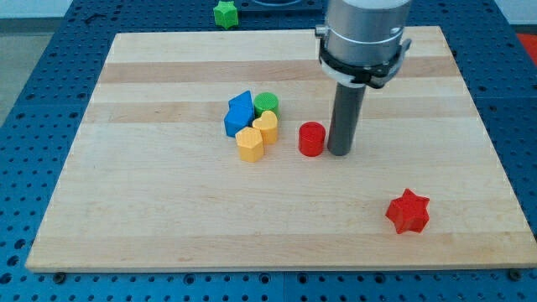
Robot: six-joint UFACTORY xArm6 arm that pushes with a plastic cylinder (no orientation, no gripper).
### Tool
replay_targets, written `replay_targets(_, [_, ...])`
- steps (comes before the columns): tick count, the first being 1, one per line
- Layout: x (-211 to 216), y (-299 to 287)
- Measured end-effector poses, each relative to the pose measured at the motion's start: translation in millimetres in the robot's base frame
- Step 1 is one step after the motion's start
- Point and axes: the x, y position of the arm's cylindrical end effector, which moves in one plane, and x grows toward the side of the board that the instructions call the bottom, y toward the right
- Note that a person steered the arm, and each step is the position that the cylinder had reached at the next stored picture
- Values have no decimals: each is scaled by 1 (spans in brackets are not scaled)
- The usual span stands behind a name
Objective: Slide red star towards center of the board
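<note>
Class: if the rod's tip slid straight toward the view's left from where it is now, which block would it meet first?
Most likely the red cylinder, just left of my tip. Depth is hard to judge, so it might only graze it.

I have just one camera. It looks down at a slant from the near edge of the table (168, 243), close enough to see almost all of it.
</note>
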Motion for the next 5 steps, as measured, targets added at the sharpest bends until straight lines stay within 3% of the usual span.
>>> replay_targets(2, [6,-54])
replay_targets(3, [27,-10])
replay_targets(5, [52,150])
